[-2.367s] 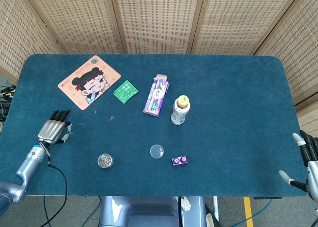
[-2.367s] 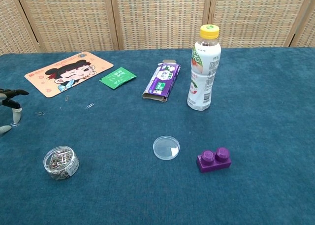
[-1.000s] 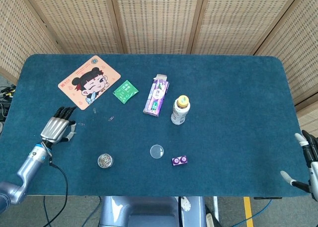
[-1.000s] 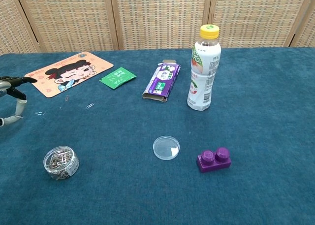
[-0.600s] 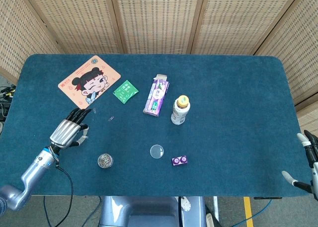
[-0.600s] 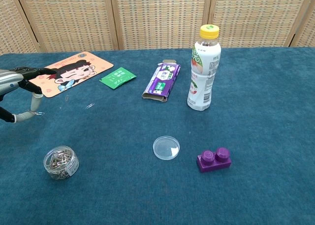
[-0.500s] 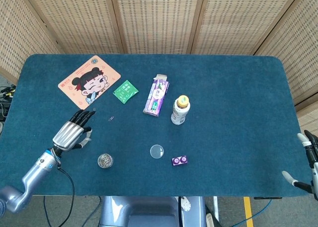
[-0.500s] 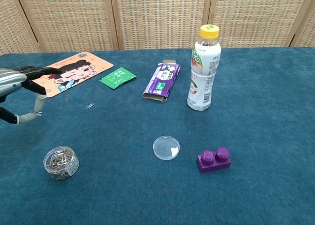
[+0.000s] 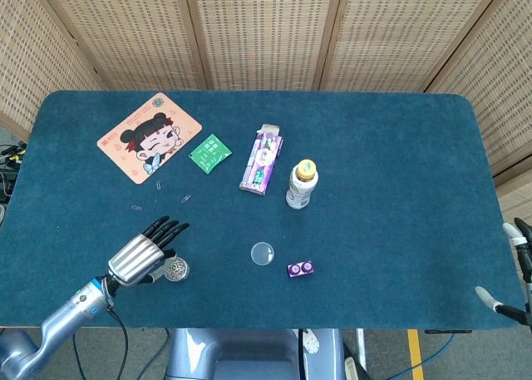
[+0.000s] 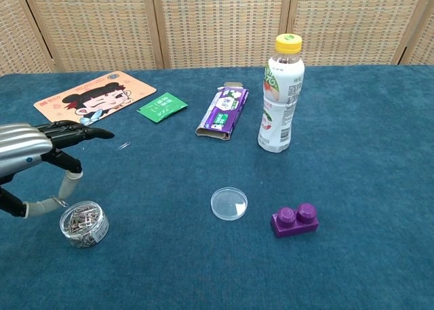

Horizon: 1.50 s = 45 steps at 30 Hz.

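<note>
My left hand (image 9: 143, 254) (image 10: 42, 154) hovers, fingers spread, just above and left of a small clear tub of paper clips (image 9: 175, 269) (image 10: 84, 223); its thumb reaches down close beside the tub, and contact cannot be told. It holds a paper clip. My right hand (image 9: 515, 272) shows only partly at the right edge of the head view, off the table's corner, fingers apart and empty. A round clear lid (image 9: 263, 253) (image 10: 229, 203) and a purple toy brick (image 9: 301, 268) (image 10: 296, 220) lie right of the tub.
A yellow-capped drink bottle (image 9: 302, 183) (image 10: 281, 93) stands mid-table. Beside it lie a purple packet (image 9: 262, 160) (image 10: 224, 112), a green sachet (image 9: 209, 153) (image 10: 161, 107) and a cartoon mat (image 9: 150, 136) (image 10: 93, 98). Loose paper clips (image 9: 185, 199) (image 10: 124, 146) are scattered below the mat.
My left hand has swept from the table's left edge rightward and nearer, arriving beside the paper-clip tub. The right hand barely moved at the frame's edge.
</note>
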Motion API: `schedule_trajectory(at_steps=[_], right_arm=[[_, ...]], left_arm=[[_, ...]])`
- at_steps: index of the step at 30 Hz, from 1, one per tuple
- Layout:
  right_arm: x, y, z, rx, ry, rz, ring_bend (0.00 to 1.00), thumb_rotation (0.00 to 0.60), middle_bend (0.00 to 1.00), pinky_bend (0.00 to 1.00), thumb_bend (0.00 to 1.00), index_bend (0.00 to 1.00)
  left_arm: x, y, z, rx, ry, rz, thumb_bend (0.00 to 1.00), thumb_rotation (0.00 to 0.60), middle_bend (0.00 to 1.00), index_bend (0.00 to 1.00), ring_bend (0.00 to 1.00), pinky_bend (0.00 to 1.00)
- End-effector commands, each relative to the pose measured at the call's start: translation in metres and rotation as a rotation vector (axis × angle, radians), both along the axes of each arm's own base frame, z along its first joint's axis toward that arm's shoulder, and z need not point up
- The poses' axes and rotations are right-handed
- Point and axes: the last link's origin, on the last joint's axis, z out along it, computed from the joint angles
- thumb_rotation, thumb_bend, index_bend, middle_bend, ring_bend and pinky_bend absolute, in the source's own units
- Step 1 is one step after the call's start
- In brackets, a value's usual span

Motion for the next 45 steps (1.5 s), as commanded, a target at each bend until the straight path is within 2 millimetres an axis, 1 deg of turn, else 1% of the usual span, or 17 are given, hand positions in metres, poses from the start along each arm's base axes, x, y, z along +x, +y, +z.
schedule_trajectory(at_steps=[1, 8, 15, 17, 19, 20, 22, 24, 25, 29, 36, 39, 41, 45], right_arm=[[0.000, 0.000, 0.001, -0.001, -0.001, 0.002, 0.00, 0.600, 0.00, 0.00, 0.00, 0.04], [0.000, 0.000, 0.002, -0.003, -0.005, 0.001, 0.00, 0.600, 0.00, 0.00, 0.00, 0.04], [0.000, 0.000, 0.001, 0.000, -0.004, 0.001, 0.00, 0.600, 0.00, 0.00, 0.00, 0.04], [0.000, 0.000, 0.001, -0.002, -0.003, 0.001, 0.00, 0.600, 0.00, 0.00, 0.00, 0.04], [0.000, 0.000, 0.001, -0.002, -0.003, 0.002, 0.00, 0.600, 0.00, 0.00, 0.00, 0.04], [0.000, 0.000, 0.001, -0.002, -0.003, 0.002, 0.00, 0.600, 0.00, 0.00, 0.00, 0.04], [0.000, 0.000, 0.001, -0.001, -0.004, 0.002, 0.00, 0.600, 0.00, 0.00, 0.00, 0.04], [0.000, 0.000, 0.001, -0.001, -0.004, 0.002, 0.00, 0.600, 0.00, 0.00, 0.00, 0.04], [0.000, 0.000, 0.001, -0.001, -0.005, 0.002, 0.00, 0.600, 0.00, 0.00, 0.00, 0.04], [0.000, 0.000, 0.002, -0.003, -0.008, 0.004, 0.00, 0.600, 0.00, 0.00, 0.00, 0.04], [0.000, 0.001, 0.002, -0.005, -0.009, 0.006, 0.00, 0.600, 0.00, 0.00, 0.00, 0.04], [0.000, 0.001, 0.002, -0.003, -0.009, 0.006, 0.00, 0.600, 0.00, 0.00, 0.00, 0.04], [0.000, 0.001, 0.002, -0.003, -0.009, 0.006, 0.00, 0.600, 0.00, 0.00, 0.00, 0.04], [0.001, 0.001, 0.002, -0.001, -0.009, 0.007, 0.00, 0.600, 0.00, 0.00, 0.00, 0.04]], left_arm=[[0.000, -0.004, -0.003, -0.005, 0.023, -0.010, 0.40, 0.600, 0.00, 0.69, 0.00, 0.00], [-0.008, -0.003, -0.009, -0.001, 0.039, 0.017, 0.40, 0.600, 0.00, 0.69, 0.00, 0.00], [-0.009, 0.001, -0.014, -0.009, 0.027, 0.030, 0.40, 0.600, 0.00, 0.69, 0.00, 0.00], [-0.008, 0.001, -0.016, -0.009, 0.025, 0.028, 0.40, 0.600, 0.00, 0.67, 0.00, 0.00], [-0.008, 0.002, -0.017, -0.007, 0.017, 0.025, 0.39, 0.600, 0.00, 0.61, 0.00, 0.00], [-0.007, 0.002, -0.017, -0.007, 0.014, 0.026, 0.37, 0.600, 0.00, 0.58, 0.00, 0.00], [-0.007, 0.002, -0.016, -0.007, 0.008, 0.027, 0.27, 0.600, 0.00, 0.49, 0.00, 0.00], [-0.008, 0.002, -0.017, -0.012, -0.002, 0.034, 0.20, 0.600, 0.00, 0.42, 0.00, 0.00], [-0.007, 0.002, -0.017, -0.014, -0.007, 0.036, 0.18, 0.600, 0.00, 0.40, 0.00, 0.00], [-0.005, 0.003, -0.016, -0.024, -0.032, 0.039, 0.16, 0.600, 0.00, 0.38, 0.00, 0.00], [-0.002, 0.007, -0.006, -0.003, -0.069, 0.034, 0.16, 0.600, 0.00, 0.38, 0.00, 0.00], [-0.003, 0.014, 0.004, 0.027, -0.083, 0.046, 0.16, 0.600, 0.00, 0.38, 0.00, 0.00], [-0.005, 0.020, 0.011, 0.056, -0.085, 0.056, 0.16, 0.600, 0.00, 0.38, 0.00, 0.00], [-0.020, 0.045, 0.028, 0.141, -0.044, 0.113, 0.16, 0.600, 0.00, 0.42, 0.00, 0.00]])
